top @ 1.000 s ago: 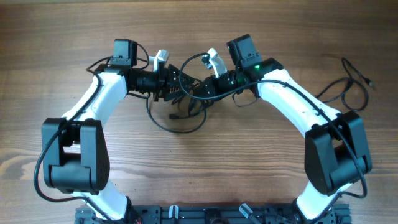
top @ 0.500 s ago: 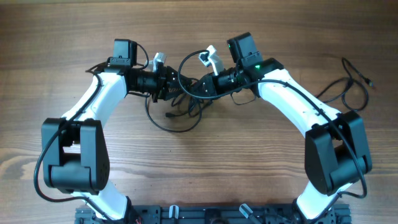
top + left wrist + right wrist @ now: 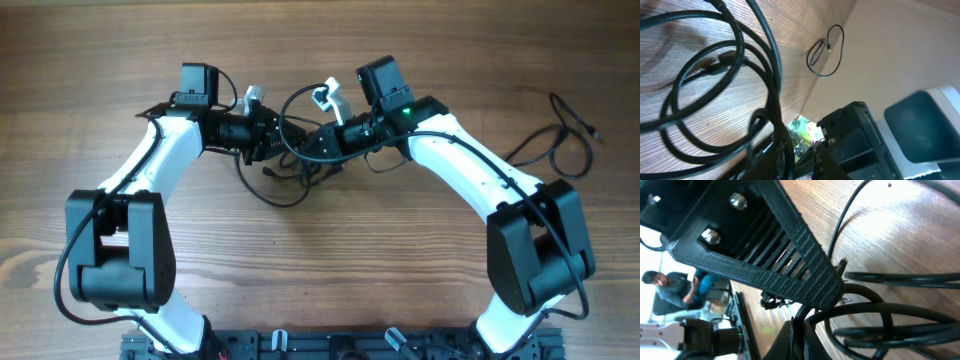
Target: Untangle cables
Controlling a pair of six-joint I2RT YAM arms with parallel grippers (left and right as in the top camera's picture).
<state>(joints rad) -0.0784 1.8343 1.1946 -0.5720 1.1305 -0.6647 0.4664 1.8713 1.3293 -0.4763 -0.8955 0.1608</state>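
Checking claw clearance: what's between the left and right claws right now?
The cables. Their tangled loops span the narrow gap from the left claw to the right claw, and nothing else sits there. The overhead view shows it best.

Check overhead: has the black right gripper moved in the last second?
Yes. The black right gripper slid left, away from the thin black cable lying far right.
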